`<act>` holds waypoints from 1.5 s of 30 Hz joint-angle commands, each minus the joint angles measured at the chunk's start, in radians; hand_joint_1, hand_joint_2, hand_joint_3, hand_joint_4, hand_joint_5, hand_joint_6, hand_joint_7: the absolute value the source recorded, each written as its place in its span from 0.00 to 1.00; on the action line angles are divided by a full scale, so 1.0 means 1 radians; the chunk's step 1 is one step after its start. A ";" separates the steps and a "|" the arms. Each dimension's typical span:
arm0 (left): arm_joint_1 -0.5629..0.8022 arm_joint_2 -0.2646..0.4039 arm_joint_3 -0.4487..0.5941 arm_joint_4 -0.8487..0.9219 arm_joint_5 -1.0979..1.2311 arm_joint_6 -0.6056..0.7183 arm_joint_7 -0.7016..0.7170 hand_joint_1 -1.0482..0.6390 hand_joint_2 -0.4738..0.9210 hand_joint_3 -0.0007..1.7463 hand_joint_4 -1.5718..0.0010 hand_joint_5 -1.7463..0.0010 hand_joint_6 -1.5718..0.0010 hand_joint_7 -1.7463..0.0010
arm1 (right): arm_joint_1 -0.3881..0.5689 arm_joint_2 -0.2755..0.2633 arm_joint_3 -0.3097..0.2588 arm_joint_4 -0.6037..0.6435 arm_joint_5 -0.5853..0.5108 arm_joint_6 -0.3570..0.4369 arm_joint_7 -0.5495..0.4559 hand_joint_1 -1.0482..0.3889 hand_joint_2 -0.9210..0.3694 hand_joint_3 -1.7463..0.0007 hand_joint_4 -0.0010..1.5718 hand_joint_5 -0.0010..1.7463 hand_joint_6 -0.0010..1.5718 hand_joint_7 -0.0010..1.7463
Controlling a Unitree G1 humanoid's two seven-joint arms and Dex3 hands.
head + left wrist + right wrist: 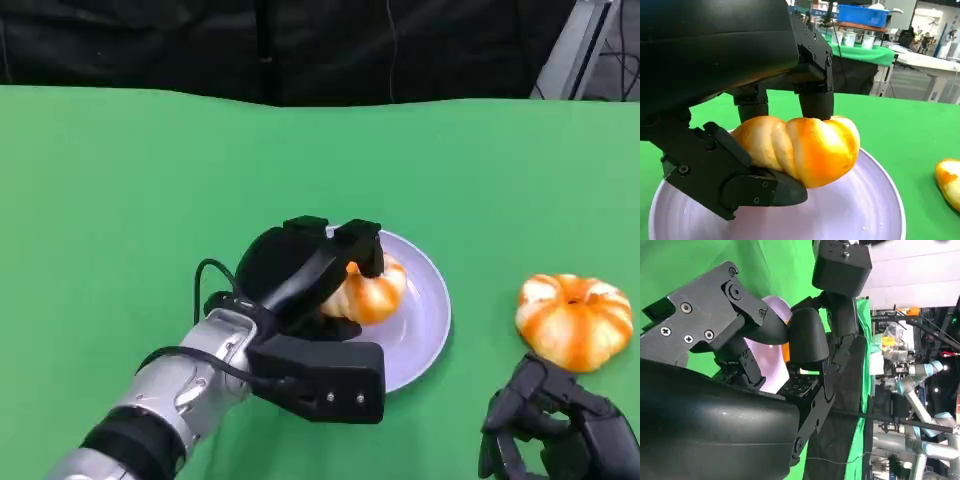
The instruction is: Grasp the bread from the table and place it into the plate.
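The left hand [320, 275] is clamped on the bread [805, 147], fingers above and below it — held just over the plate [425, 320] near the table's [120, 200] middle. The right hand [555, 425] sits curled, empty, at the front right corner — beside a second bread [575, 320].

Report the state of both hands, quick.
Left hand: holding the bread over the plate.
Right hand: holding nothing, fingers curled in.

Left forearm [165, 395]: silver metal casing, black band near the elbow end, thin black cable looping at the wrist. Left hand [310, 275]: matte black, rounded shell, blocky finger links with small screws. Right hand [560, 425]: same matte black, angular segmented fingers, visible screw heads.
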State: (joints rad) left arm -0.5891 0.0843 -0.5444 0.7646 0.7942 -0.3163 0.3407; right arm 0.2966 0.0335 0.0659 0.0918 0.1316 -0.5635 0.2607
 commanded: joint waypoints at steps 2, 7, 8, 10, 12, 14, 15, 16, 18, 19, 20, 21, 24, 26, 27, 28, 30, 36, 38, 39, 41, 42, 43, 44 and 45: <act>-0.006 0.010 0.001 0.002 -0.009 -0.007 0.017 0.60 0.87 0.35 0.56 0.00 0.63 0.00 | 0.006 -0.012 -0.003 -0.013 0.004 -0.001 -0.001 0.62 0.30 0.28 0.51 1.00 0.46 0.91; -0.006 0.010 0.001 0.002 -0.010 -0.007 0.017 0.60 0.87 0.35 0.56 0.00 0.63 0.00 | 0.006 -0.012 -0.003 -0.013 0.004 -0.001 -0.001 0.62 0.30 0.28 0.51 1.00 0.46 0.91; -0.006 0.010 0.001 0.002 -0.010 -0.007 0.017 0.60 0.87 0.35 0.56 0.00 0.63 0.00 | 0.006 -0.012 -0.003 -0.013 0.004 -0.001 -0.001 0.62 0.30 0.28 0.51 1.00 0.46 0.91; -0.006 0.010 0.001 0.002 -0.010 -0.007 0.017 0.60 0.87 0.35 0.56 0.00 0.63 0.00 | 0.006 -0.012 -0.003 -0.013 0.004 -0.001 -0.001 0.62 0.30 0.28 0.51 1.00 0.46 0.91; -0.006 0.010 0.001 0.002 -0.010 -0.007 0.017 0.60 0.87 0.35 0.56 0.00 0.63 0.00 | 0.006 -0.012 -0.003 -0.013 0.004 -0.001 -0.001 0.62 0.30 0.28 0.51 1.00 0.46 0.91; -0.006 0.010 0.001 0.002 -0.010 -0.007 0.017 0.60 0.87 0.35 0.56 0.00 0.63 0.00 | 0.006 -0.012 -0.003 -0.013 0.004 -0.001 -0.001 0.62 0.30 0.28 0.51 1.00 0.46 0.91; -0.006 0.010 0.001 0.002 -0.010 -0.007 0.017 0.60 0.87 0.35 0.56 0.00 0.63 0.00 | 0.006 -0.012 -0.003 -0.013 0.004 -0.001 -0.001 0.62 0.30 0.28 0.51 1.00 0.46 0.91; -0.006 0.010 0.001 0.002 -0.010 -0.007 0.017 0.60 0.87 0.35 0.56 0.00 0.63 0.00 | 0.006 -0.012 -0.003 -0.013 0.004 -0.001 -0.001 0.62 0.30 0.28 0.51 1.00 0.46 0.91; -0.001 0.012 0.003 0.010 -0.018 -0.008 0.003 0.59 0.93 0.27 0.60 0.00 0.60 0.09 | 0.005 -0.011 -0.003 -0.010 0.006 -0.004 0.001 0.62 0.30 0.28 0.51 1.00 0.46 0.91; 0.001 0.013 0.003 0.013 -0.022 -0.009 -0.001 0.58 0.97 0.20 0.62 0.01 0.58 0.13 | 0.005 -0.011 -0.003 -0.009 0.007 -0.005 0.001 0.62 0.30 0.28 0.51 1.00 0.46 0.90; 0.002 0.016 0.002 0.012 -0.024 -0.011 -0.003 0.57 0.98 0.18 0.62 0.05 0.57 0.19 | 0.007 -0.010 -0.003 -0.012 0.005 -0.002 0.000 0.62 0.30 0.28 0.51 1.00 0.46 0.90; 0.003 0.018 0.000 0.011 -0.025 -0.012 -0.003 0.56 0.99 0.16 0.59 0.18 0.51 0.38 | 0.008 -0.010 -0.002 -0.014 0.004 0.000 -0.002 0.62 0.30 0.28 0.51 1.00 0.46 0.90; 0.000 0.044 -0.017 0.005 -0.023 -0.020 -0.070 0.32 1.00 0.20 0.73 0.76 0.59 0.87 | 0.008 -0.010 -0.003 -0.013 0.006 -0.002 -0.002 0.62 0.30 0.28 0.51 1.00 0.46 0.90; -0.001 0.061 -0.034 0.032 -0.016 -0.025 -0.112 0.23 1.00 0.23 0.81 0.91 0.66 0.96 | 0.010 -0.009 -0.003 -0.016 0.008 -0.001 -0.002 0.62 0.30 0.28 0.51 1.00 0.46 0.90; 0.000 0.068 -0.042 0.054 -0.014 -0.030 -0.127 0.09 1.00 0.38 0.92 0.96 0.84 0.98 | 0.010 -0.009 -0.003 -0.017 0.010 0.000 -0.001 0.62 0.30 0.28 0.51 1.00 0.46 0.90; -0.001 0.073 -0.048 0.070 -0.013 -0.033 -0.138 0.05 1.00 0.44 0.96 0.98 0.90 0.99 | 0.010 -0.009 -0.003 -0.018 0.011 0.001 -0.001 0.62 0.30 0.28 0.51 1.00 0.47 0.90; -0.004 0.076 -0.053 0.082 -0.016 -0.038 -0.143 0.01 1.00 0.49 0.99 1.00 0.95 0.99 | 0.010 -0.009 -0.003 -0.018 0.012 0.001 0.000 0.62 0.30 0.28 0.51 1.00 0.47 0.90; -0.009 0.078 -0.057 0.087 -0.018 -0.043 -0.143 0.00 1.00 0.51 1.00 1.00 0.97 1.00 | 0.010 -0.011 -0.004 -0.018 0.005 -0.001 -0.003 0.62 0.30 0.28 0.51 1.00 0.47 0.90; -0.009 0.078 -0.058 0.086 -0.018 -0.044 -0.143 0.00 1.00 0.51 1.00 1.00 0.97 1.00 | 0.009 -0.012 -0.005 -0.017 0.002 -0.002 -0.005 0.62 0.30 0.28 0.51 1.00 0.47 0.90; -0.009 0.079 -0.058 0.087 -0.018 -0.044 -0.143 0.00 1.00 0.51 1.00 1.00 0.97 1.00 | 0.009 -0.012 -0.005 -0.016 0.005 -0.003 -0.002 0.62 0.30 0.28 0.51 1.00 0.47 0.90; -0.010 0.079 -0.059 0.087 -0.017 -0.042 -0.143 0.00 1.00 0.51 1.00 1.00 0.97 1.00 | 0.009 -0.012 -0.005 -0.015 0.009 -0.003 0.000 0.62 0.30 0.28 0.51 1.00 0.47 0.90; -0.010 0.080 -0.059 0.087 -0.017 -0.041 -0.143 0.00 1.00 0.51 1.00 1.00 0.98 1.00 | 0.009 -0.012 -0.005 -0.015 0.008 -0.002 0.000 0.62 0.31 0.28 0.51 1.00 0.47 0.90; -0.010 0.080 -0.060 0.087 -0.017 -0.041 -0.143 0.00 1.00 0.51 1.00 1.00 0.98 1.00 | 0.009 -0.012 -0.005 -0.016 0.008 -0.002 -0.001 0.62 0.31 0.28 0.51 1.00 0.47 0.90; -0.010 0.080 -0.060 0.087 -0.017 -0.040 -0.143 0.00 1.00 0.51 1.00 1.00 0.98 1.00 | 0.009 -0.012 -0.005 -0.016 0.007 -0.002 -0.001 0.62 0.31 0.28 0.51 1.00 0.47 0.90; -0.010 0.080 -0.060 0.087 -0.017 -0.040 -0.143 0.00 1.00 0.50 1.00 1.00 0.98 1.00 | 0.009 -0.012 -0.005 -0.016 0.007 -0.002 -0.001 0.62 0.31 0.28 0.51 1.00 0.47 0.90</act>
State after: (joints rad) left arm -0.5908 0.1504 -0.6016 0.8465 0.7787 -0.3524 0.2055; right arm 0.2996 0.0335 0.0666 0.0872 0.1335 -0.5634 0.2610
